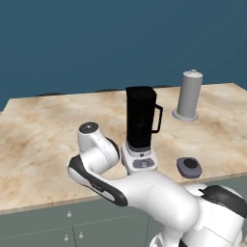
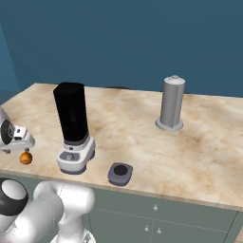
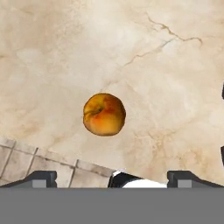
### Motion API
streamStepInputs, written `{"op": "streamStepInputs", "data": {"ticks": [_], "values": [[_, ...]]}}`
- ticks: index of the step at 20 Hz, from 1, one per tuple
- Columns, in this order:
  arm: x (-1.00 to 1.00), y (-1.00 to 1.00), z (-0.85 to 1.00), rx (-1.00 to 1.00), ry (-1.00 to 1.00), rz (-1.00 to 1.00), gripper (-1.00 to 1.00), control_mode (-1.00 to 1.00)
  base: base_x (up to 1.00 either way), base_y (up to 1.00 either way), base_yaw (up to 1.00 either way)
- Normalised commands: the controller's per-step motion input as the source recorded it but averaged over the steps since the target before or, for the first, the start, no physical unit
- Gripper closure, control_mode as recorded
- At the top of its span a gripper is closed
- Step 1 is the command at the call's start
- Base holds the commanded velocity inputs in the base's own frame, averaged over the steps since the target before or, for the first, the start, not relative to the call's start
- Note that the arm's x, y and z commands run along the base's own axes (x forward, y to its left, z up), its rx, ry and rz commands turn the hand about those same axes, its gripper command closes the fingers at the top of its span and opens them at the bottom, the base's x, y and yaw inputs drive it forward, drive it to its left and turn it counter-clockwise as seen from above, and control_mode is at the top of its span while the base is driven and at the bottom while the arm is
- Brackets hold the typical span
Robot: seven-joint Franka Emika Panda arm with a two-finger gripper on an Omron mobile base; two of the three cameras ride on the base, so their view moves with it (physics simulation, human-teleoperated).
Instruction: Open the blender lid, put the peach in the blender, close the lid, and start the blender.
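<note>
This is a kitchen, rendered rather than real: a long marble-patterned countertop (image 1: 43, 130) runs across the middle of both base views, with grey-green cabinet fronts (image 2: 156, 218) and small round knobs along the bottom edge and a plain dark blue wall (image 1: 96, 38) filling the top. A blender (image 2: 73, 133) with a button panel stands at centre left of the right base view, its lid (image 2: 120, 173) lying to the right of its base, a grey cylinder (image 2: 171, 103) at upper right. A peach (image 3: 104, 114) lies on the stone in the middle of the hand view.

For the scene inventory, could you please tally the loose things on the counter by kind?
Blender: 1
Blender lid: 1
Peach: 1
Grey cylinder: 1
Total: 4
</note>
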Motion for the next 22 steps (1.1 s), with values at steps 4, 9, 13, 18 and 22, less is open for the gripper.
{"op": "streamStepInputs", "data": {"ticks": [4,9,13,18,22], "values": [[0.38,0.29,-0.44,0.0,0.0,0.0,-1.0,-1.0,0.0,0.0,0.0],[0.16,0.15,-0.33,0.0,0.0,0.01,-1.0,-1.0,0.0,0.0,0.0],[0.0,0.0,-0.22,0.0,-0.03,0.0,-1.0,-1.0,0.0,0.0,0.0],[0.0,0.0,-0.15,0.0,-0.01,0.0,-1.0,-1.0,0.0,0.0,0.0],[0.0,-0.01,-0.03,0.0,0.0,0.0,-1.0,-1.0,0.0,0.0,0.0]]}}
